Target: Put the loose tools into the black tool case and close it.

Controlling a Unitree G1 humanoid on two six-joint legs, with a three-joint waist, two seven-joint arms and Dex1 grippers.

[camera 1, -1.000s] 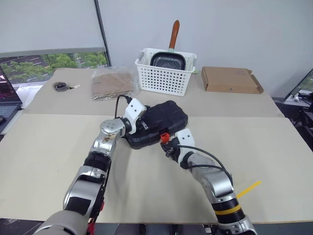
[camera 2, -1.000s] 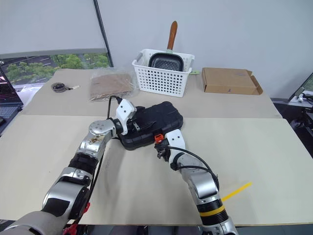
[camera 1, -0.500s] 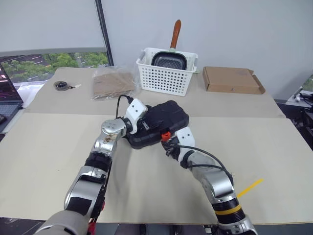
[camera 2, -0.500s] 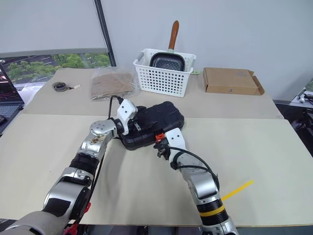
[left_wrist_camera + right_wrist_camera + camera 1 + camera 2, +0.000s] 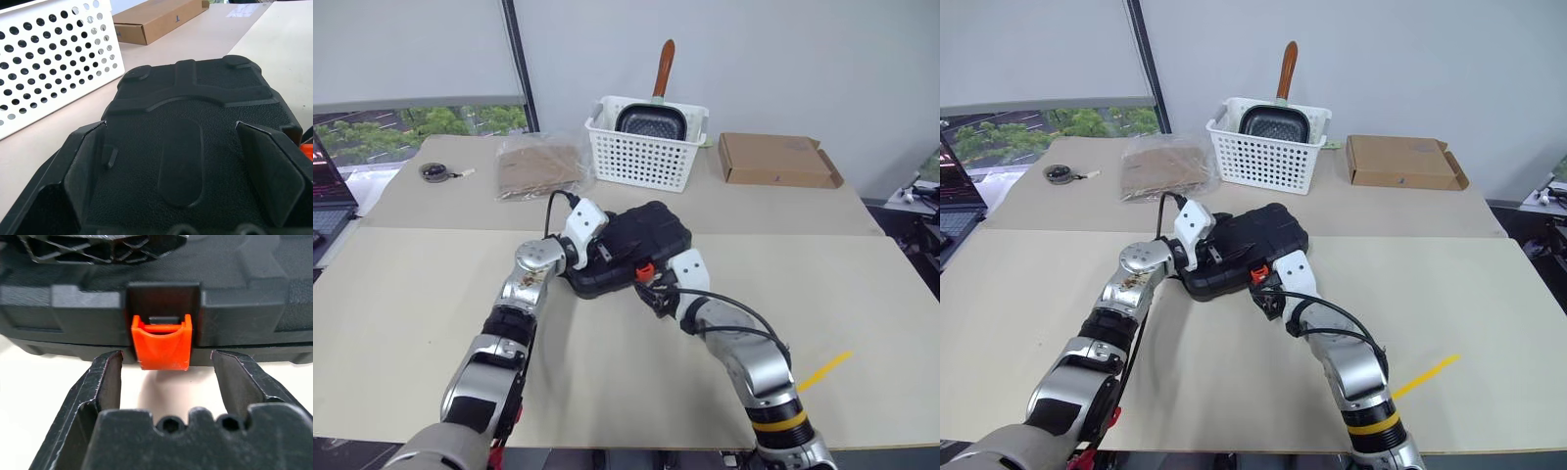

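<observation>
Beige table [image 5: 401, 294]; right wrist view shows orange latch [image 5: 161, 346] hanging.

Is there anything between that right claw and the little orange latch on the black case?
Nothing visible. The right gripper faces the latch on the case head-on, jaws open to either side of it, with just a bare strip of table in the gap.

Silver arms, white wrists, black cables; right arm [image 5: 773, 416] has a yellow band.
</observation>
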